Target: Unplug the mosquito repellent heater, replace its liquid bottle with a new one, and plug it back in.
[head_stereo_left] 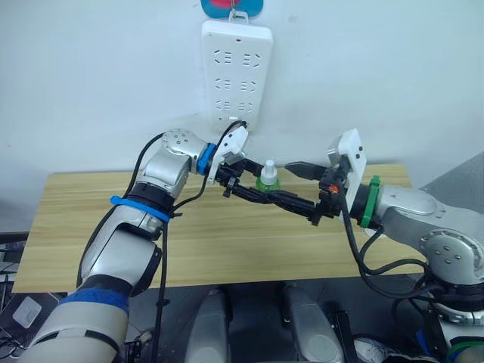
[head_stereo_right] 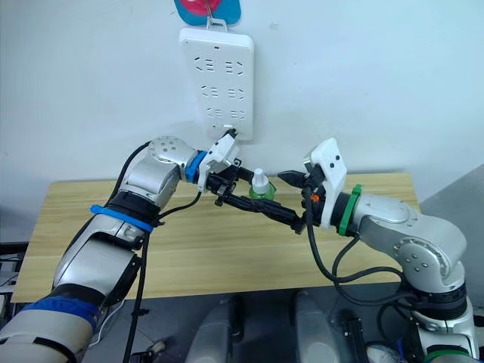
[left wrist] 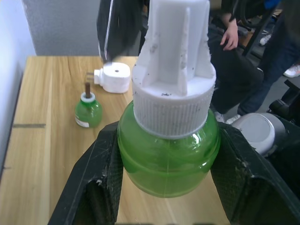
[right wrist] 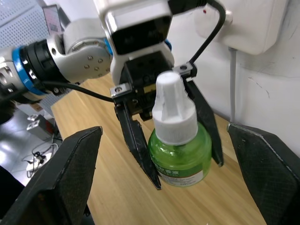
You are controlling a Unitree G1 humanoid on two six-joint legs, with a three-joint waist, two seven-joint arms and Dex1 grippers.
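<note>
A white wall with a hanging power strip [head_stereo_left: 237, 72] backed the light wooden table [head_stereo_left: 98, 227]. The left claw [right wrist: 169, 143] was clenched on the new bottle [right wrist: 180, 157], held upright above the table's far middle, its long axis vertical and white cap [right wrist: 173, 108] pointing up. The right claw [head_stereo_left: 291, 187] stood released, its fingers spread either side of that bottle without touching. It looked light, rigid and smooth, likely slippery on the rounded green belly; the ribbed cap seemed the better hold for unscrewing. On the table's right part, the old bottle [left wrist: 88, 111] stood wick-up just beside the heater [left wrist: 114, 77], which lay unplugged.
</note>
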